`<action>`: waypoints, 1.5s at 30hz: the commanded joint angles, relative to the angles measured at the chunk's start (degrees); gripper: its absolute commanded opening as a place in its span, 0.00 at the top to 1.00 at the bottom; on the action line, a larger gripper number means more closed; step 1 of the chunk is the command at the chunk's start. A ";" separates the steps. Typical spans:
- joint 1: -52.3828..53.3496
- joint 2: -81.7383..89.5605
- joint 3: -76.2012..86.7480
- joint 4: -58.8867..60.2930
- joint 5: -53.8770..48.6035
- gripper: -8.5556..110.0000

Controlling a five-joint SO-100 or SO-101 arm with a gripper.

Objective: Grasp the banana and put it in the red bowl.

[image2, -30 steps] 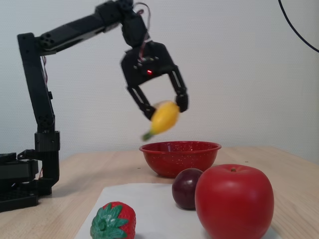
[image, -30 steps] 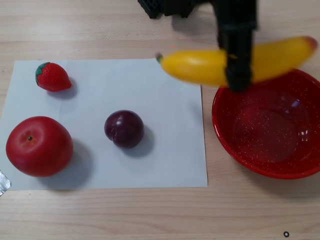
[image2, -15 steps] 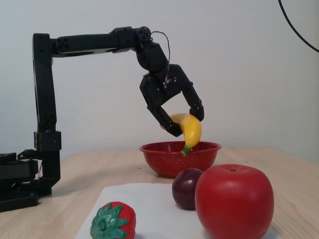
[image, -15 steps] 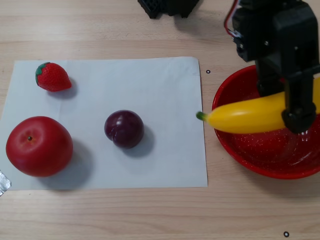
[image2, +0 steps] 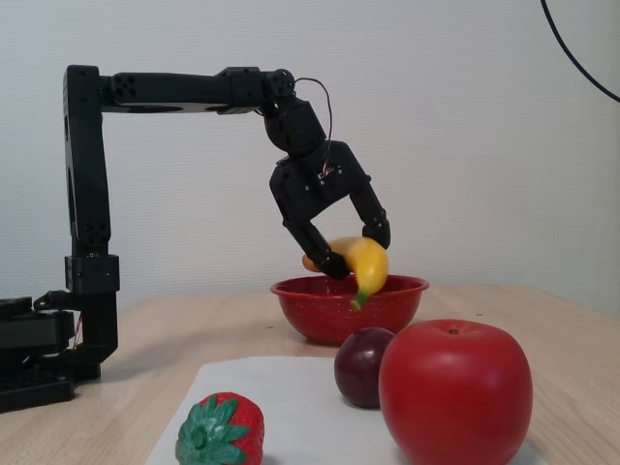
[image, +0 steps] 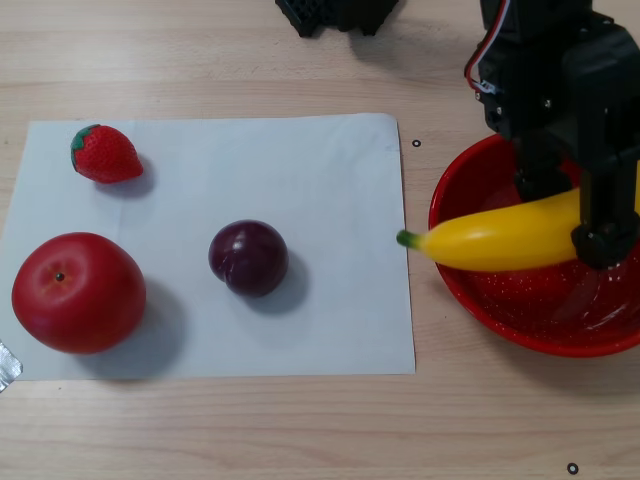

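Note:
My gripper (image: 575, 215) (image2: 356, 248) is shut on the yellow banana (image: 495, 238) (image2: 366, 266), holding it just above the red bowl (image: 470, 290) (image2: 339, 305). In the other view the banana lies across the bowl's left half, and its green stem tip (image: 406, 238) pokes out past the rim toward the paper. The fixed view shows the banana tilted, stem end down, at about rim height. The banana's other end pokes out left of the gripper's left finger.
A white paper sheet (image: 300, 170) left of the bowl carries a strawberry (image: 104, 153) (image2: 220, 430), a red apple (image: 78, 292) (image2: 455, 392) and a dark plum (image: 248, 257) (image2: 361, 365). The arm's black base (image2: 39, 358) stands at the fixed view's left.
The gripper carried the banana from high beside the bowl to over it, then lowered it slightly toward the bowl in the last half second. The other fruits stayed put.

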 commanded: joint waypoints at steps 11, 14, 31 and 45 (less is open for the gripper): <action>1.49 3.08 -9.84 11.95 1.41 0.68; 0.53 3.60 -13.45 15.56 0.62 0.70; -5.27 11.16 -30.32 36.39 -4.31 0.93; -14.59 35.60 -4.48 29.71 0.97 0.93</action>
